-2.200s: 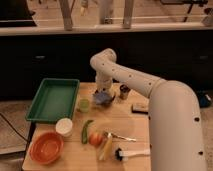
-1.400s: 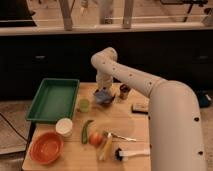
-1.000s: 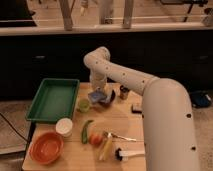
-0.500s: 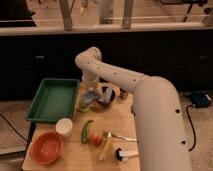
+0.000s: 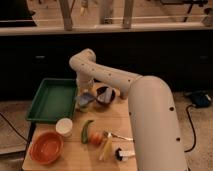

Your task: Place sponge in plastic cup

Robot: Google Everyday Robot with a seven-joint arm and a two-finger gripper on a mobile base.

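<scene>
Gripper [image 5: 85,93] clenched on the small bluish-grey soft sponge block [image 5: 83,102], low over the wooden surface [image 5: 75,159]. Sponge sits just beside the right edge of the green plastic tray [image 5: 50,100]. Dark round bowl [image 5: 105,95] is close on its other side, leaving a narrow gap.

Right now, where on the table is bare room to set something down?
The green tray looks empty. Bare table lies between the dark bowl and the fork. Crowded: around the white cup and green pepper. The hand, holding the sponge, hangs by the tray's right edge.
</scene>
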